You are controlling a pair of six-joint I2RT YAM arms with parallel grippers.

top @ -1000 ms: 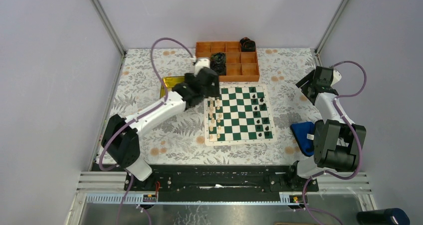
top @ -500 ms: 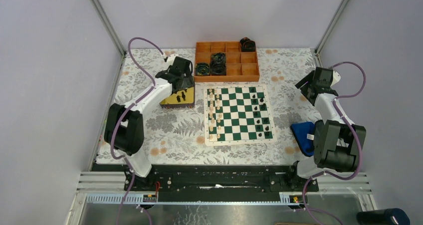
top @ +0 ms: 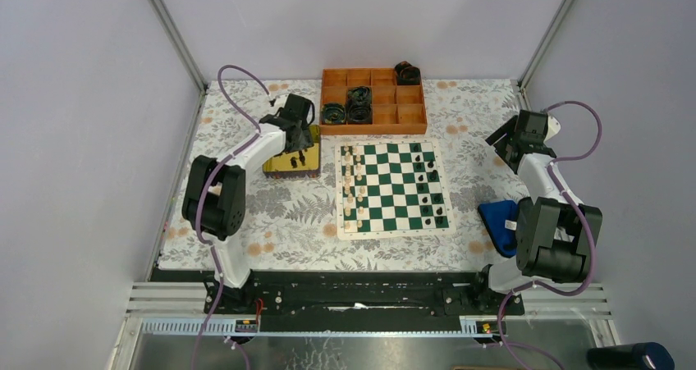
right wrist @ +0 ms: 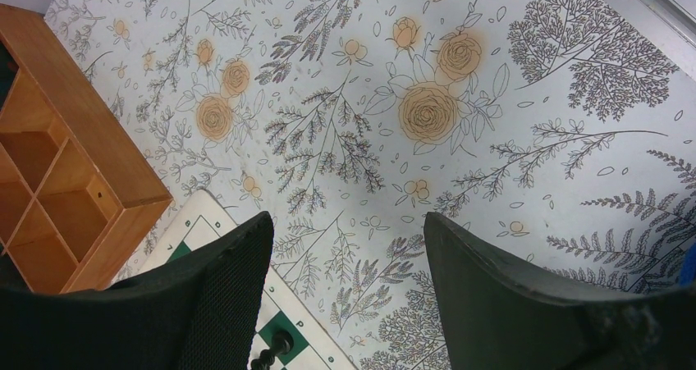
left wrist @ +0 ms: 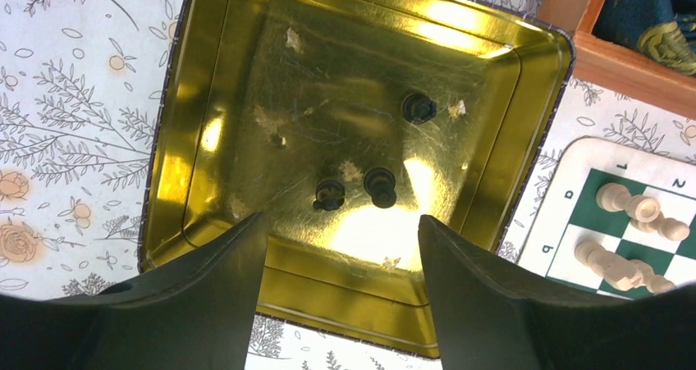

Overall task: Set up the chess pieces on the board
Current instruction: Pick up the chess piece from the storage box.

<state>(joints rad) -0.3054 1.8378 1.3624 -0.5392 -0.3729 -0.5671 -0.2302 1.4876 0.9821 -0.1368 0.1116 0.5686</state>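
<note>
1. Where things are: the board (top: pixel 392 232) lies flat in the middle of the tabletop (top: pixel 271 214). Cream pieces (top: pixel 354 185) line its left side and black pieces (top: pixel 427 185) its right. Three more black pieces (left wrist: pixel 380 185) sit loose in the shiny yellow tin (left wrist: pixel 205 140) just left of the board. Two are close together near the middle, and the third (left wrist: pixel 418 106) is off toward the far corner.

2. The left fingers (left wrist: pixel 222 288) hang over the tin, spread apart with nothing between them. The pair of pieces sits roughly in line with the gap.

3. The right fingers (right wrist: pixel 525 304) are wide open and empty too, parked over bare tabletop beyond the board's far right corner.

4. Handling guess: these chessmen look tiny, hard and very light. A clamp won't crush them, but they'll probably skate on that slick tin floor or tip at a nudge.

5. I'd pinch one around the upper stem or head, coming straight down, so the base stays free for setting it on a square.

6. Watch out for the neighbour: those two are near enough that a wide finger could knock the other over. The lone one looks like the easier pick.
</note>
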